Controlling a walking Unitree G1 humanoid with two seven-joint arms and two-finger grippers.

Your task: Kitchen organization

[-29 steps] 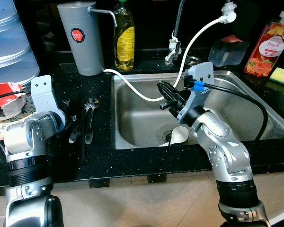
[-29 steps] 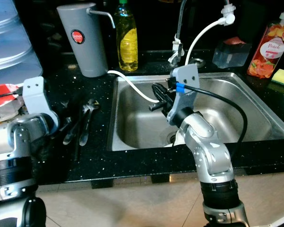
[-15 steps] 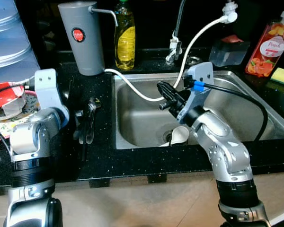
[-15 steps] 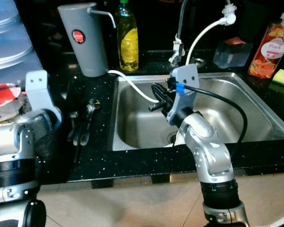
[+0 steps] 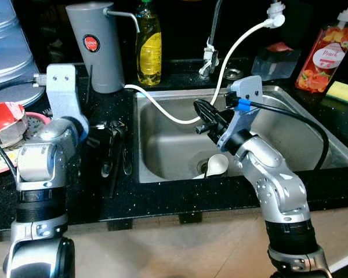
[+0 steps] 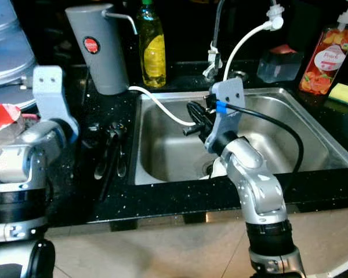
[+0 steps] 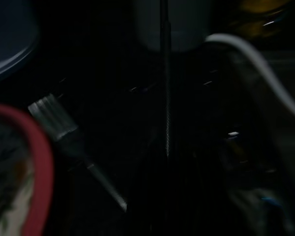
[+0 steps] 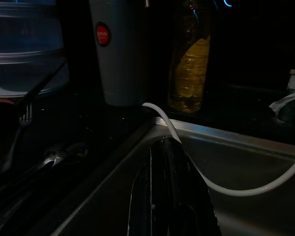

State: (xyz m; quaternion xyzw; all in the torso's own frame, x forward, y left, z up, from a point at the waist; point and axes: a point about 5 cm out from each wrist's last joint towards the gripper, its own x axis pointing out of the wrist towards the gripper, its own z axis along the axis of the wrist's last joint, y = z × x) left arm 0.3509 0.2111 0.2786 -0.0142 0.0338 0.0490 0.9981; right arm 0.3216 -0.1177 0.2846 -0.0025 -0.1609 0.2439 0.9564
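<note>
Left eye view shows the right gripper (image 5: 202, 117) clenched empty over the sink (image 5: 162, 147), cup (image 5: 217, 165) at its 5 o'clock, left gripper's (image 5: 107, 145) grip unclear

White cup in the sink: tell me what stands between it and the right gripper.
Nothing visible does. The right gripper hangs over the sink, above the white cup by the drain; the white hose runs just behind its fingers.

Cup (image 5: 218, 165) in sink (image 5: 290, 130) (by drain); cutlery (image 5: 117, 153) on counter (image 5: 75, 185) left; dispenser (image 5: 94, 46) behind.
</note>
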